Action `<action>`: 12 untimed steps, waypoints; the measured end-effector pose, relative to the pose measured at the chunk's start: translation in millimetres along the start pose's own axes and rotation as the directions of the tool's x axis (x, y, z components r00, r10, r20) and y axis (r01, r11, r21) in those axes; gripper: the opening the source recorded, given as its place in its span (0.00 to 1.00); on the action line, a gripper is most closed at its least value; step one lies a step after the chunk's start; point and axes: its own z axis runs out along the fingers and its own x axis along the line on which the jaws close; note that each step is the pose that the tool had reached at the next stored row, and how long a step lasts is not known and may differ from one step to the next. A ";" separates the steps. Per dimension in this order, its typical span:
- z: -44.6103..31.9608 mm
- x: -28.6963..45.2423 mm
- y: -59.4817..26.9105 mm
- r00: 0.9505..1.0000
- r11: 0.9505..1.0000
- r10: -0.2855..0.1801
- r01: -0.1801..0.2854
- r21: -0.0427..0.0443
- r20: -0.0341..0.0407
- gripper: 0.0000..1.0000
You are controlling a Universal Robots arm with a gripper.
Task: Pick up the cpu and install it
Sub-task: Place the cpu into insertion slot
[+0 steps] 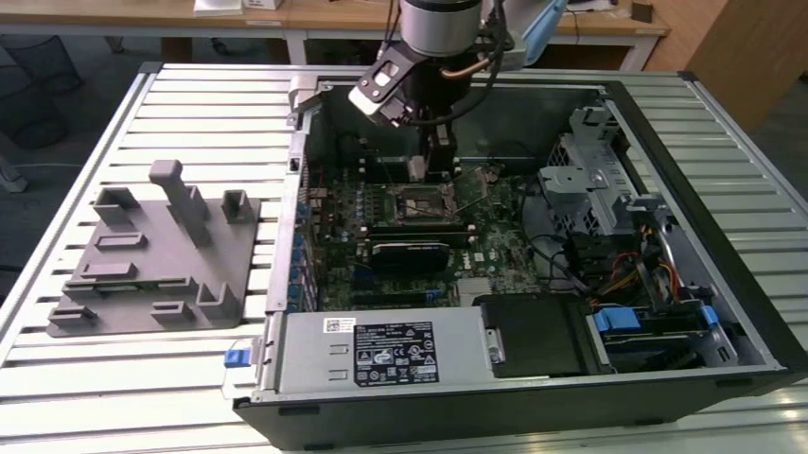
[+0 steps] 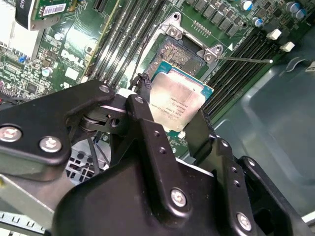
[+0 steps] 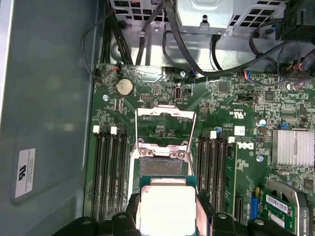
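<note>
Clenched claw (image 1: 427,165) in the upper middle of the exterior view, reaching down into an open computer case (image 1: 707,142). Pinched between its black fingers (image 2: 142,105): the chip (image 2: 179,103), gripped by two opposite edges with its silver lid turned toward the wrist cameras. Held near the open socket (image 2: 179,54), overlapping one side of it in both wrist views, apparently above it and not yet seated.

Left to right across the exterior view: grey plastic holder block (image 1: 158,255) lying on the slatted table (image 1: 127,397), well apart from the work; green board (image 1: 493,246) on the case floor at centre, socket in its middle; metal drive cage (image 1: 593,180) and loose cables at right.

Judged light, thin and stiff, so needing little squeeze. Smooth lid likely slippery under a flat pad. Underside contacts and socket pins judged fragile, easily bent by a tilted or dropped landing. Best taken at the bare edges, as gripped now, and kept level.
</note>
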 end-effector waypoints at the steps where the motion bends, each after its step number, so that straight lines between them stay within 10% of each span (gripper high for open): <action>1: 0.6 0.0 0.0 1.000 1.000 0.000 0.000 0.000 0.000 0.53; 12: 6.0 -0.1 -0.3 1.000 1.000 0.000 0.000 0.000 0.000 0.53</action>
